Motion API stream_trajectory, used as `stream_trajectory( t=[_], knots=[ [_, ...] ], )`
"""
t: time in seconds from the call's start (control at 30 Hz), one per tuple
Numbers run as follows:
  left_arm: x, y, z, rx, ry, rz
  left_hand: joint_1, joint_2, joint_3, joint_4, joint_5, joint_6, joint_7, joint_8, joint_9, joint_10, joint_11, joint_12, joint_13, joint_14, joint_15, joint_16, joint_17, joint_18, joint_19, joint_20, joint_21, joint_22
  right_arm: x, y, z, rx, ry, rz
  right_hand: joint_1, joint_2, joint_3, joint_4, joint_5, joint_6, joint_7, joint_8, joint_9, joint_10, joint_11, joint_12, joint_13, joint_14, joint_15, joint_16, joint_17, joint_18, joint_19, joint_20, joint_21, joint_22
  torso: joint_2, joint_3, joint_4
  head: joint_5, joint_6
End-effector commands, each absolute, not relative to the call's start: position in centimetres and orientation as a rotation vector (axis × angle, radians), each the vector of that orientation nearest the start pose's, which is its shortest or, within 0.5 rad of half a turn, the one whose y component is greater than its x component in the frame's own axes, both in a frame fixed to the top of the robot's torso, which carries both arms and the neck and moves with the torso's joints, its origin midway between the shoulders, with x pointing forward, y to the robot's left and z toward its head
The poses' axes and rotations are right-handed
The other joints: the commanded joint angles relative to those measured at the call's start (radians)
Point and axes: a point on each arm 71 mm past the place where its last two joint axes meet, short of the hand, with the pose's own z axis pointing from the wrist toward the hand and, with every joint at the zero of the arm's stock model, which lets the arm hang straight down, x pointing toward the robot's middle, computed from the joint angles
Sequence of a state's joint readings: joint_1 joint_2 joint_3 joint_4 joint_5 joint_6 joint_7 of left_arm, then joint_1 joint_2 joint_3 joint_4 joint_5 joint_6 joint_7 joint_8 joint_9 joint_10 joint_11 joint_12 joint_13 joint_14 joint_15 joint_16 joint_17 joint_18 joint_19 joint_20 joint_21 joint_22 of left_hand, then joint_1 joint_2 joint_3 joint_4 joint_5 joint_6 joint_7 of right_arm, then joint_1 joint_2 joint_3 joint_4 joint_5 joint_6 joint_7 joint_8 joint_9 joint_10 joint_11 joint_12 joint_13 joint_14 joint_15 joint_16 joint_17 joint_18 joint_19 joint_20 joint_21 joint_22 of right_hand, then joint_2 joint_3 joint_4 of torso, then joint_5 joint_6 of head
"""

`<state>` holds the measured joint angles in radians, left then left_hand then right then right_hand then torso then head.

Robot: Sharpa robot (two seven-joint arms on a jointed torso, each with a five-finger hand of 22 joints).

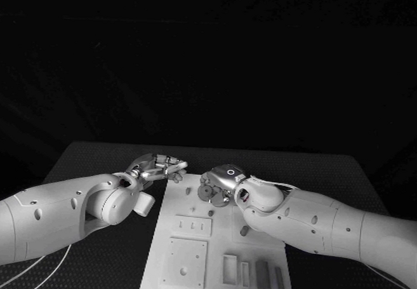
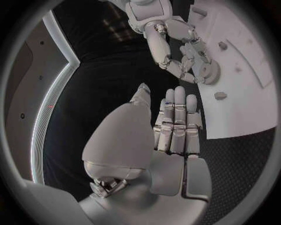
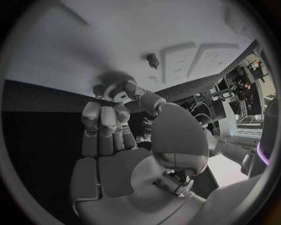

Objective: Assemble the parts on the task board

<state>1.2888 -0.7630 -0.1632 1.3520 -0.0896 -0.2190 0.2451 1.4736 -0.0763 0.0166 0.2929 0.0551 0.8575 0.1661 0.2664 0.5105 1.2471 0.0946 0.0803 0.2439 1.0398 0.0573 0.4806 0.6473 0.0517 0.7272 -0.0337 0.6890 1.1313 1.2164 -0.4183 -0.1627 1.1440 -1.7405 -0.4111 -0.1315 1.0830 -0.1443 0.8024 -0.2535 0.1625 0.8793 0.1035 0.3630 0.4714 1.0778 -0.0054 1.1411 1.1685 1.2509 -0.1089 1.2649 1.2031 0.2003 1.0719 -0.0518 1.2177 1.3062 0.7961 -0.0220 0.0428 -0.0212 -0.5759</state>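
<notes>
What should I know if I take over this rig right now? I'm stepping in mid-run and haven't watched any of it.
Left hand: holds nothing, fingers together and extended, hovering off the far left edge of the task board.
Right hand: over the board's far end, fingertips on a gear; whether it grips it or only presses is unclear.
A small peg stands on the board beside the gear.
Near-end slots and blocks sit untouched.
Done: cannot tell beyond the gear at the right hand's fingertips. Left: seat the gear, then handle the remaining parts.

A black table (image 1: pixel 98 156) with a finely textured top stands against a dark background.
</notes>
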Motion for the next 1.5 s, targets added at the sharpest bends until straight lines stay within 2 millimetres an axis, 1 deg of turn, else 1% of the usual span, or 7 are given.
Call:
stream_trajectory(
  t=[0.03,0.3,0.5,0.83,1.07,1.27,1.5],
  knots=[
    [51.9,21.5,-19.5,-1.032,1.642,-1.395,-0.01,-0.002,-0.005,-0.002,-0.001,-0.002,0.007,-0.004,0.001,-0.005,0.002,-0.005,0.001,0.003,0.001,-0.003,0.001,0.008,0.001,-0.008,-0.006,0.002,52.4,-8.1,-22.4,-0.511,1.517,0.51,0.002,-0.003,0.005,-0.001,-0.004,0.153,-0.007,0.001,0.022,-0.006,-0.006,-0.005,-0.001,-0.006,-0.002,-0.005,-0.003,0.062,0.004,-0.004,0.002,-0.002,-0.001,0.0021,-0.0018,0.0,-0.001],
    [51.9,21.4,-19.5,-1.031,1.644,-1.396,-0.01,-0.002,-0.005,-0.002,-0.001,-0.002,0.007,-0.004,0.002,-0.005,0.002,-0.005,0.002,0.003,0.001,-0.003,0.001,0.008,0.001,-0.008,-0.006,0.002,52.6,-8.2,-22.8,-0.505,1.552,0.509,-0.001,-0.014,0.01,0.002,-0.012,0.132,0.0,-0.014,0.018,-0.013,0.0,-0.014,-0.003,-0.027,0.001,-0.031,-0.025,0.062,-0.001,-0.003,-0.005,-0.006,0.0,0.0041,-0.0037,0.004,0.001],
    [51.9,21.5,-19.5,-1.032,1.643,-1.391,-0.01,-0.003,-0.005,-0.002,-0.001,-0.003,0.007,-0.004,0.002,-0.005,0.002,-0.005,0.002,0.003,0.001,-0.004,0.001,0.008,0.001,-0.008,-0.006,0.002,52.7,-8.5,-23.0,-0.491,1.564,0.506,0.004,-0.052,0.012,0.006,-0.022,0.041,0.032,-0.072,-0.011,-0.039,0.029,-0.027,-0.005,-0.046,0.026,-0.046,-0.027,0.062,-0.013,0.002,-0.019,-0.015,-0.001,0.0043,-0.0036,0.004,0.001],
    [51.9,21.4,-19.5,-1.029,1.647,-1.391,-0.005,-0.006,-0.005,-0.004,-0.001,-0.005,0.008,-0.006,0.002,-0.007,0.002,-0.006,0.002,0.002,0.001,-0.004,0.002,0.009,0.001,-0.008,-0.006,0.002,52.8,-8.6,-23.1,-0.481,1.582,0.498,0.009,-0.102,0.002,0.027,-0.047,-0.072,0.041,-0.128,-0.039,-0.068,0.039,-0.028,-0.003,-0.069,0.036,-0.056,-0.024,0.062,-0.025,0.014,-0.03,-0.021,0.0,0.0036,-0.0026,0.005,0.002],
    [51.9,21.5,-19.6,-1.032,1.648,-1.387,-0.006,-0.005,-0.005,-0.002,-0.001,-0.006,0.009,-0.007,0.002,-0.008,0.003,-0.007,0.002,0.002,0.001,-0.004,0.002,0.008,0.001,-0.008,-0.006,0.002,52.9,-8.9,-23.2,-0.472,1.599,0.502,0.012,-0.107,0.003,0.033,-0.046,-0.081,0.039,-0.129,-0.04,-0.073,0.038,-0.027,-0.002,-0.072,0.035,-0.056,-0.024,0.062,-0.028,0.016,-0.031,-0.021,0.0,0.0033,-0.0029,0.005,0.003],
    [51.9,21.5,-19.6,-1.032,1.647,-1.387,-0.01,-0.005,-0.006,-0.001,-0.001,-0.01,0.011,-0.009,0.001,-0.01,0.004,-0.008,0.002,0.001,0.002,-0.005,0.002,0.008,0.001,-0.007,-0.007,0.002,52.9,-9.1,-23.2,-0.46,1.601,0.507,0.011,-0.079,-0.002,0.034,0.017,-0.06,0.025,-0.107,-0.031,-0.085,0.025,-0.024,-0.001,-0.082,0.024,-0.056,-0.02,0.062,-0.039,0.021,-0.033,-0.019,-0.001,0.0036,-0.0037,0.005,0.002],
    [51.9,21.7,-19.5,-1.033,1.645,-1.384,-0.01,-0.005,-0.006,-0.001,-0.001,-0.01,0.011,-0.009,0.001,-0.01,0.004,-0.008,0.002,0.001,0.002,-0.005,0.002,0.008,0.001,-0.007,-0.007,0.002,52.9,-10.1,-22.3,-0.344,1.499,0.601,0.011,-0.072,-0.002,0.033,0.023,-0.057,0.025,-0.104,-0.03,-0.086,0.025,-0.023,-0.001,-0.083,0.023,-0.056,-0.02,0.062,-0.04,0.021,-0.032,-0.018,-0.001,0.0043,-0.004,0.005,0.005]
  ],
)
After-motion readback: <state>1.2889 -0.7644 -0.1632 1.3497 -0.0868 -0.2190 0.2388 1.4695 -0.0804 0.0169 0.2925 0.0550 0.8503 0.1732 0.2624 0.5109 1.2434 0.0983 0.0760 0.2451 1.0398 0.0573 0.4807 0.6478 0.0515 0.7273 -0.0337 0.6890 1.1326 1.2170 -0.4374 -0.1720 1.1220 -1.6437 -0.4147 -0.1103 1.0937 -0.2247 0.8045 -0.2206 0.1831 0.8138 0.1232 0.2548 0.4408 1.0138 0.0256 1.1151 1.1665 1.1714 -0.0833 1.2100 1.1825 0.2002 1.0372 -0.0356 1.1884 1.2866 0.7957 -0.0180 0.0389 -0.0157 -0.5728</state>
